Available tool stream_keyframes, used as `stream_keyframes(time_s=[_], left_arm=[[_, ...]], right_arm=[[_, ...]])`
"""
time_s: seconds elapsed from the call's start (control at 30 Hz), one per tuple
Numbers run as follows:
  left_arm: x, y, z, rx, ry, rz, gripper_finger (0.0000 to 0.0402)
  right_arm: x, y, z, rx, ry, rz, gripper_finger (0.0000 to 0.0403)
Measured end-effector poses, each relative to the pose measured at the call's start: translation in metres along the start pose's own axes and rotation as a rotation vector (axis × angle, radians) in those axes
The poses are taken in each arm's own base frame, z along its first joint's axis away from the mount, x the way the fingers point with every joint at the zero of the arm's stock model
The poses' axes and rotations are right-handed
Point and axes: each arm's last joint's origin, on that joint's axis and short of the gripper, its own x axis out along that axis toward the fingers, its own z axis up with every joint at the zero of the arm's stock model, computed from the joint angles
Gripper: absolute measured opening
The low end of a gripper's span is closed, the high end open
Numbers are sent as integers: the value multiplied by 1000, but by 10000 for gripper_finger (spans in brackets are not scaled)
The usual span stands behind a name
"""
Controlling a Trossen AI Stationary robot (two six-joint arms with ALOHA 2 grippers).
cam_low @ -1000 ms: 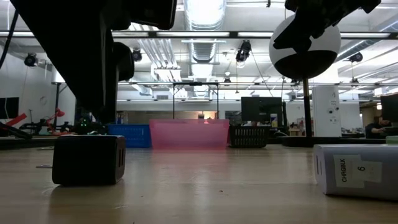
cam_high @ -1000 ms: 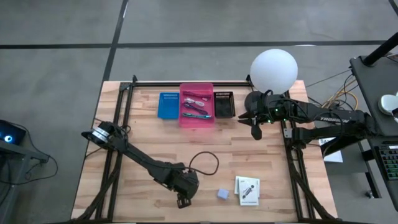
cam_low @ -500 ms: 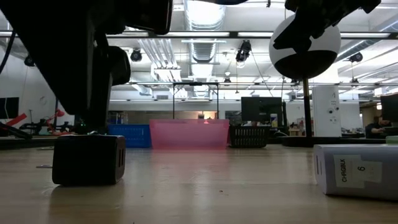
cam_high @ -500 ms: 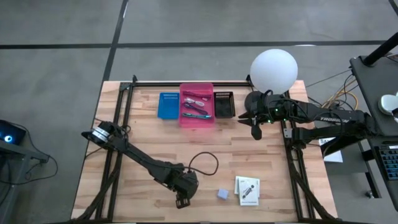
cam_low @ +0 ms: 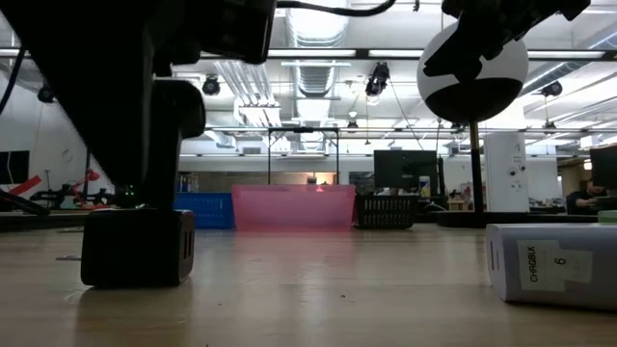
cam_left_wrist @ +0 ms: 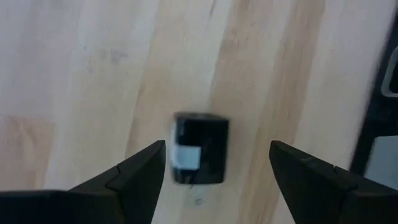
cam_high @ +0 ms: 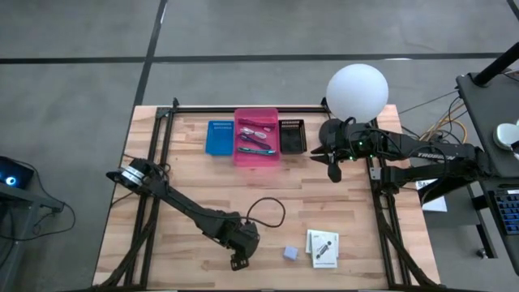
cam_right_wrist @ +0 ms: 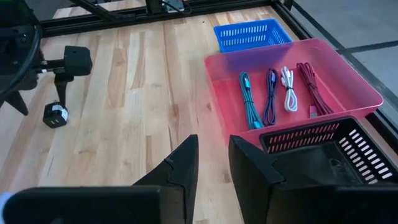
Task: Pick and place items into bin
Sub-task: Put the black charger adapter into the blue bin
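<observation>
One small black cube (cam_left_wrist: 199, 148) sits on the worktop (cam_high: 195, 174) near its front edge, between the spread fingers of the left hand (cam_left_wrist: 217, 163), untouched. Beside it lie one grey-blue cube (cam_high: 289, 253) and two white cards (cam_high: 322, 247). The pink bin (cam_right_wrist: 292, 81) holds four cables. The right hand (cam_right_wrist: 213, 163) hovers near the bins, fingers nearly closed on nothing.

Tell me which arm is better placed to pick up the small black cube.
The left arm. Its hand hangs open directly above the small black cube, one finger on each side. The right hand waits far across the wooden table, beside the black mesh basket.
</observation>
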Motion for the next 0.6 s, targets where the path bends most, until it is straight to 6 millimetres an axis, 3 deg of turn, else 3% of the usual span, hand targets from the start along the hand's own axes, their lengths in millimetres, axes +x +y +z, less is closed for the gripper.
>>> stream_keyframes(time_s=[0.6], left_arm=[[15, 9, -5, -6, -52, -16, 270]], right_arm=[[0, 0, 0, -3, -1, -4, 77]])
